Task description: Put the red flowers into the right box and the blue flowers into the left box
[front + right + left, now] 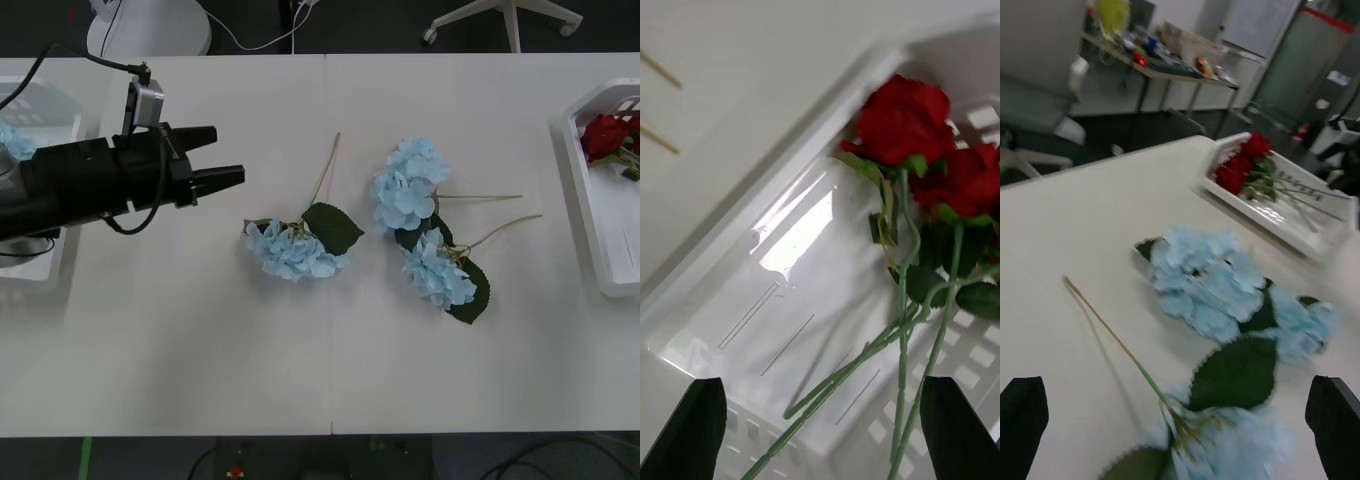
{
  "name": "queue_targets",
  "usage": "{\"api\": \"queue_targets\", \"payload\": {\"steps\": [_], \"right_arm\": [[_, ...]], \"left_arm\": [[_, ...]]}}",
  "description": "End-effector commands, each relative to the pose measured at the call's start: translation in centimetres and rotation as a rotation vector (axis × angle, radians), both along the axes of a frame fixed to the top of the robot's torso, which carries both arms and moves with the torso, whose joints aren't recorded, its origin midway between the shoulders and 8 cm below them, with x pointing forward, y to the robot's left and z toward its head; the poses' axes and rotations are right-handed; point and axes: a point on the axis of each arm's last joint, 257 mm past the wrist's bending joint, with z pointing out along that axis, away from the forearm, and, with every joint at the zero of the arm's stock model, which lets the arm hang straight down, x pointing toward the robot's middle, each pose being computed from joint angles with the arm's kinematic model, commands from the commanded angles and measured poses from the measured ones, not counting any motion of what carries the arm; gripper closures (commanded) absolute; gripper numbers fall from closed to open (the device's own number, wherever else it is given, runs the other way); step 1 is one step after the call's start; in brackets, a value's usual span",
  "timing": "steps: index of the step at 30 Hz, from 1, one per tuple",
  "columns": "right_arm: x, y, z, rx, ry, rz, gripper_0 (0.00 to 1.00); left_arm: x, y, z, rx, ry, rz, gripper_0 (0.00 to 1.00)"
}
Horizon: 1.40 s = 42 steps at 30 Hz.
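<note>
Three blue flowers lie mid-table: one [292,250] nearest my left gripper, two more [408,185] [438,270] to its right. Another blue head [14,141] rests in the left box [55,120] at the far left edge, partly hidden by my arm. My left gripper [225,160] hovers open to the right of that box, pointing at the loose blue flowers [1202,281]. The red flowers [608,134] lie in the right box [590,210]. My right gripper [820,442] is open over that box [790,247], with the red flowers [906,124] and their stems below it.
The table's seam runs down the middle. Chair bases and cables sit on the floor beyond the far edge. Bare tabletop lies between the left box and the nearest blue flower, and along the front edge.
</note>
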Motion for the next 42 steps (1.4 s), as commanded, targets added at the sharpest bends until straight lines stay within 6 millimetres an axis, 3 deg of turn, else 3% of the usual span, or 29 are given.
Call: {"api": "queue_targets", "payload": {"steps": [1,6,12,14,18,23,28,31,37,42], "right_arm": [[0.1,2.9,0.9,-0.286,0.053,0.257,0.26],[0.3,6.1,-0.9,-0.492,0.114,0.51,0.26],[1.2,9.4,-2.2,-0.555,0.156,0.599,0.26],[1.3,10.3,-2.6,-0.574,0.174,0.627,0.26],[1.8,12.3,-3.6,-0.634,0.202,0.688,0.25],[2.1,15.1,-5.7,-0.705,0.225,0.763,0.26],[2.9,17.5,-8.0,-0.727,0.255,0.812,0.26],[3.7,18.9,-9.1,-0.728,0.266,0.825,0.26],[5.8,22.3,-11.0,-0.686,0.257,0.834,0.26],[6.5,23.9,-12.3,-0.694,0.257,0.854,0.26]], "left_arm": [[2.3,4.6,3.4,0.136,-0.229,-0.121,0.0],[2.1,7.7,3.1,0.421,-0.334,-0.253,0.0],[4.1,8.5,3.9,0.745,-0.54,-0.331,0.0],[4.9,7.9,3.7,0.836,-0.607,-0.36,0.0],[6.5,5.4,3.2,1.056,-0.779,-0.444,0.0],[7.6,0.5,2.1,1.272,-0.984,-0.574,0.0],[8.0,-5.3,-1.3,1.373,-1.165,-0.75,0.0],[8.1,-7.4,-3.4,1.425,-1.237,-0.848,0.0],[9.3,-9.5,-5.3,1.571,-1.341,-0.994,0.0],[9.7,-10.6,-6.4,1.664,-1.365,-1.077,0.0]]}}
